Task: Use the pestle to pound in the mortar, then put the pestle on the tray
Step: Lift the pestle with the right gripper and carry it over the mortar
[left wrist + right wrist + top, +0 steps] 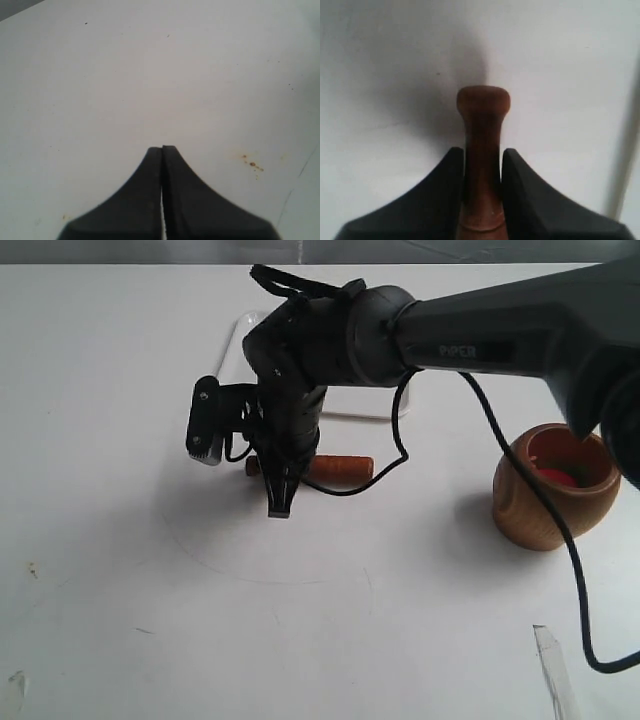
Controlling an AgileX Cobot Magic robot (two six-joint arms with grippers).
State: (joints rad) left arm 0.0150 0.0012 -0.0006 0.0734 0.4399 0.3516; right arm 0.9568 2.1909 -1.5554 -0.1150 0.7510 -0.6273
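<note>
The reddish-brown pestle (341,468) is level, on or just above the white table, in front of the white tray (236,352), which the arm mostly hides. My right gripper (280,502) reaches across from the right and points down over it. In the right wrist view the right gripper (482,151) is shut on the pestle (483,115) at its narrow neck, with the small knob sticking out past the fingertips (455,155). The brown wooden mortar (552,502) stands far right, something red inside. The left gripper (162,148) is shut on nothing over bare table; the exterior view does not show it.
A black cable (401,454) loops down from the right arm near the pestle's thick end and trails past the mortar. A strip of clear tape (552,665) lies at the front right. Small rust-coloured specks (252,164) mark the table beside the left gripper.
</note>
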